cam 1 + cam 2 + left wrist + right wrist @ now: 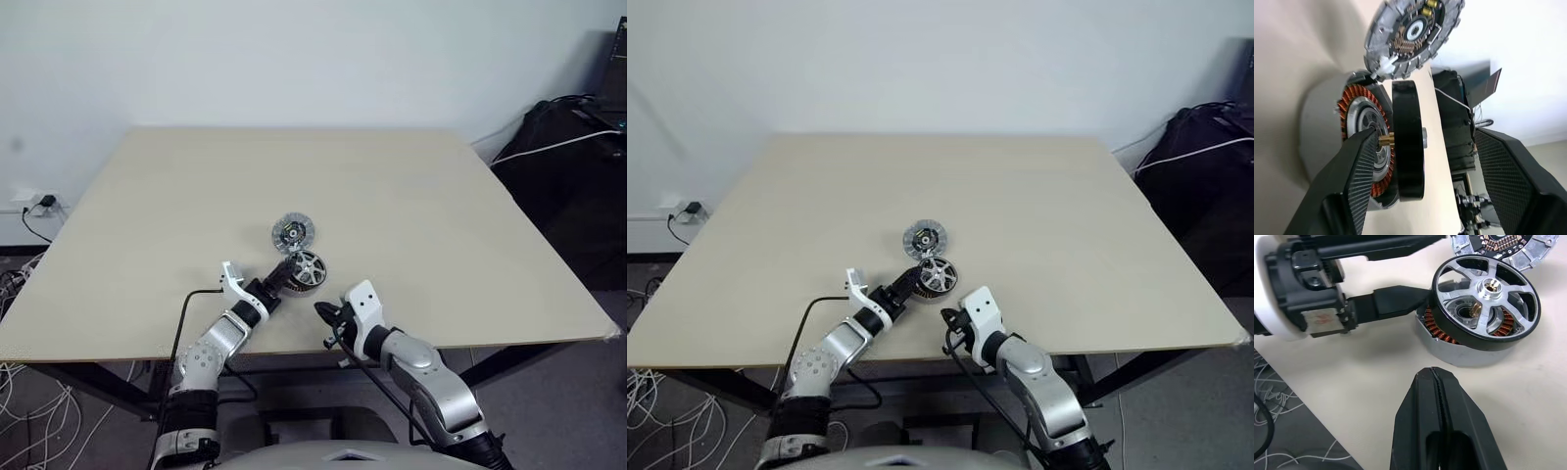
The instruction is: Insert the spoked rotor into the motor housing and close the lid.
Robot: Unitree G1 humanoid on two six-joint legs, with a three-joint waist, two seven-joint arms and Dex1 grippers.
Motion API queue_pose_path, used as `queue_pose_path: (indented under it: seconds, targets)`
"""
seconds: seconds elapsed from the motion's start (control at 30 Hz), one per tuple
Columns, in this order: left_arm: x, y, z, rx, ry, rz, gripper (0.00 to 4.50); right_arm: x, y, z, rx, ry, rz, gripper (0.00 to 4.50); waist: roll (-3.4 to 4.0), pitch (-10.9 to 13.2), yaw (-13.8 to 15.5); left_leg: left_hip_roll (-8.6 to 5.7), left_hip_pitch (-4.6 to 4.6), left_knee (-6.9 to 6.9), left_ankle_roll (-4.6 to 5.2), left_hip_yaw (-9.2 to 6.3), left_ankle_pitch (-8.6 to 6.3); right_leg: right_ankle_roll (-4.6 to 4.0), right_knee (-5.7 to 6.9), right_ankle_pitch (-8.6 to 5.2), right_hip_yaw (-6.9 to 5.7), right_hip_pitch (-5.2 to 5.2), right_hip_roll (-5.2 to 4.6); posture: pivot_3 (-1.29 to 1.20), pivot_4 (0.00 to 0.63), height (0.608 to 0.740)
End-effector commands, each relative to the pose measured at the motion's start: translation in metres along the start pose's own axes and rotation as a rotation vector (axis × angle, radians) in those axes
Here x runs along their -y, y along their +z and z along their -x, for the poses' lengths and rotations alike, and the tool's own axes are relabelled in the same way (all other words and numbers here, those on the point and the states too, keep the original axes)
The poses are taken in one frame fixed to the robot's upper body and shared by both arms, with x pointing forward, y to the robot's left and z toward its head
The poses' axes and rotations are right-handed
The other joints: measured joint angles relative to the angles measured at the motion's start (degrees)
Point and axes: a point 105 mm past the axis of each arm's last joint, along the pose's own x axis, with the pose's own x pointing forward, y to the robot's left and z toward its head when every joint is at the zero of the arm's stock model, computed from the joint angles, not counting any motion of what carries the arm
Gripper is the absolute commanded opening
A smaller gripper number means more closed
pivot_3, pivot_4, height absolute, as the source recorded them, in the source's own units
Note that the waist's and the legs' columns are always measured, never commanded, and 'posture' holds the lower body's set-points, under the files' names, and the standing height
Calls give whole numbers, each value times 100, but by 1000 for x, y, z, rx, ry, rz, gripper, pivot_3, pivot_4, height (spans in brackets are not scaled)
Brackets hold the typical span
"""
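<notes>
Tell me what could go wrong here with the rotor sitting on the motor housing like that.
The spoked rotor sits tilted on the motor housing, not fully seated, with copper windings showing under one side; it may jam or slip off if pushed. The left gripper is open with one finger at the rotor's rim, so pulling away could nudge it. The lid lies right beside the housing and could get bumped.
</notes>
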Motion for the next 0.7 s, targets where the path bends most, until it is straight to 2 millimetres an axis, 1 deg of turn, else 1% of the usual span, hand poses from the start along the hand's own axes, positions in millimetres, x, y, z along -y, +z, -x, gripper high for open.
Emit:
queue_pose_path:
  seconds: [0.03,0.2,0.3,0.4,0.47,0.57,0.7]
  targets:
    - [29,0,-7,56,-110,26,3345,2,11,0,44,-8,17,0,0,0,7,0,1,0,1,0,0,0,0,0,0,0,0,0,0,740]
    - [31,4,1,88,-123,-8,3345,2,11,0,42,-4,18,0,0,0,10,0,1,0,4,0,-2,0,1,0,0,0,0,0,0,740]
    - [35,3,7,88,-141,-94,3345,2,11,0,42,-4,19,0,0,0,4,0,0,0,3,1,-2,0,-1,0,0,-1,0,0,0,740]
    - [33,0,13,78,-111,-322,3345,3,12,1,46,-13,18,0,2,-1,13,-1,0,0,2,2,-1,0,-3,0,0,1,0,0,0,740]
    - [33,3,18,106,-108,-368,3345,3,12,1,47,-17,18,0,4,-2,14,0,1,0,-1,3,0,-1,-2,0,0,1,0,0,0,740]
    - [33,7,27,129,-99,-465,2758,3,11,1,45,-17,17,0,5,-3,9,1,1,0,3,3,-2,-1,0,0,0,-1,0,0,0,740]
    - [32,7,38,132,-94,-553,1419,4,11,0,42,-16,18,0,11,-5,6,4,1,0,5,2,-4,-2,3,-1,0,-4,0,0,0,740]
